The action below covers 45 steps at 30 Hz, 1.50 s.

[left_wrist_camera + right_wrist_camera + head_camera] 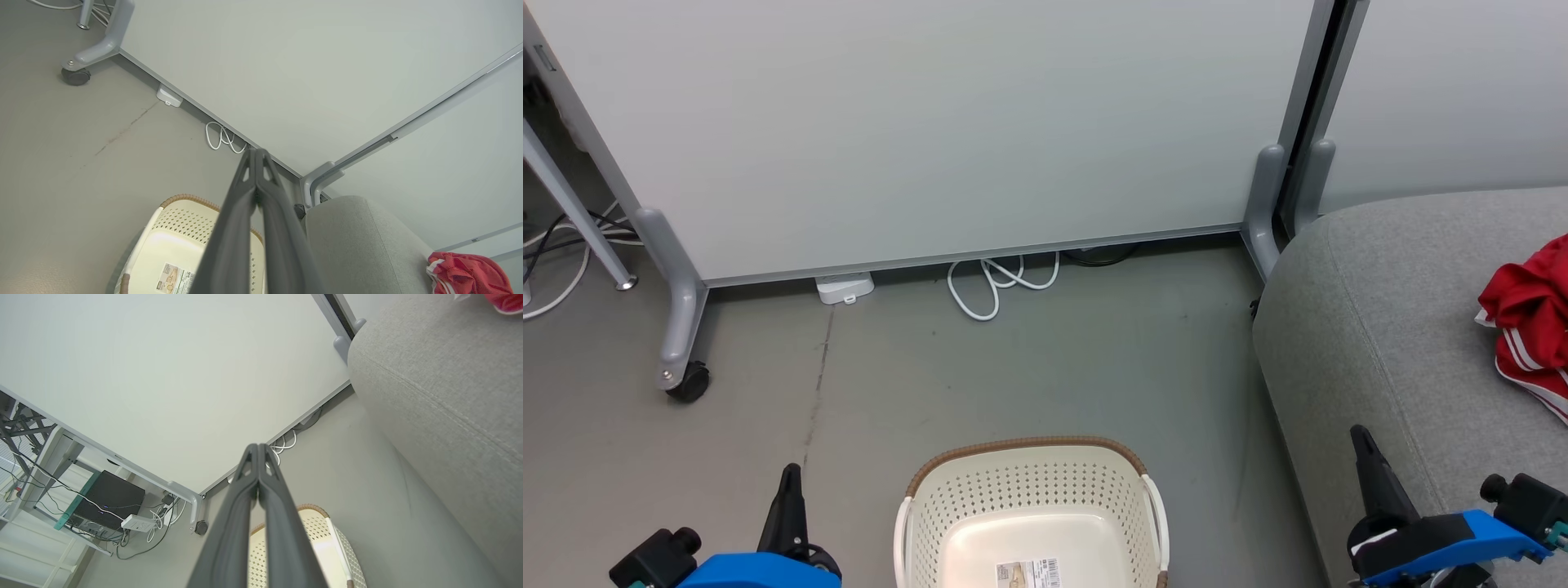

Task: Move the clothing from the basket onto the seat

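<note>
The cream perforated basket (1029, 514) stands on the floor at the bottom middle, with just a label sticker on its base showing inside. Red clothing (1531, 322) with white stripes lies on the grey seat (1380, 327) at the right. My left gripper (791, 478) is shut and holds nothing, left of the basket. My right gripper (1360, 441) is also shut with nothing in it, over the seat's front edge. The left wrist view takes in the basket (175, 241), the seat (359, 245), the clothing (466, 273) and my shut left gripper (256, 153). In the right wrist view are my shut right gripper (258, 447), the basket (322, 547) and the seat (441, 396).
A pale partition panel (931, 122) on castor feet (686, 380) stands behind the basket. A white cable loop (996, 286) and a small white box (844, 287) lie at its base. A desk with a computer and cables (106, 502) stands beyond.
</note>
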Tool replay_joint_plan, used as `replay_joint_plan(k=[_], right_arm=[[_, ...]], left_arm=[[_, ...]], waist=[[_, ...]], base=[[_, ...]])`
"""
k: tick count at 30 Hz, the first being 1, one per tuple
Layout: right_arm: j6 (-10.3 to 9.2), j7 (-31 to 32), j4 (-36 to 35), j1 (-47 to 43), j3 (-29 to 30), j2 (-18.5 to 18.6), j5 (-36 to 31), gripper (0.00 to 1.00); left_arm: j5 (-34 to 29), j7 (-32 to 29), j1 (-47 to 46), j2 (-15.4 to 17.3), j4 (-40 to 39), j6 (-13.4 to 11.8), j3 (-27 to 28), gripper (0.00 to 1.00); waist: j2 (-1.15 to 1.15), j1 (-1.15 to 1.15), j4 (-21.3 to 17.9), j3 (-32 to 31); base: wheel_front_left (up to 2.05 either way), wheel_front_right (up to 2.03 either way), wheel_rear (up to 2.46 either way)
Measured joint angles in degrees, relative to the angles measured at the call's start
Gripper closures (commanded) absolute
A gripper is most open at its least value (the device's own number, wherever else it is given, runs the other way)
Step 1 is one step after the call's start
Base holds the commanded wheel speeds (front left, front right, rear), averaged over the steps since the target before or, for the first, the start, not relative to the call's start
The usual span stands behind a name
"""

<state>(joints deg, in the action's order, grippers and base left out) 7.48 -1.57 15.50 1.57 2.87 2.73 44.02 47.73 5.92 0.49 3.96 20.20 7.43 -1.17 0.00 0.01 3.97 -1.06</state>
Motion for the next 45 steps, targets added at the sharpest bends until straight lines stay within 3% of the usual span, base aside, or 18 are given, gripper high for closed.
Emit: replay_joint_plan(k=[45], right_arm=[[0.0, 4.79, -0.79, 2.55, 2.19, 0.01, 28.53, 1.0]], left_arm=[[26.29, -7.37, -3.93, -0.66, -3.63, 0.0, 4.47, 1.0]], waist=[[0.0, 0.0, -1.97, 0.61]], base=[[0.0, 0.0, 0.0]])
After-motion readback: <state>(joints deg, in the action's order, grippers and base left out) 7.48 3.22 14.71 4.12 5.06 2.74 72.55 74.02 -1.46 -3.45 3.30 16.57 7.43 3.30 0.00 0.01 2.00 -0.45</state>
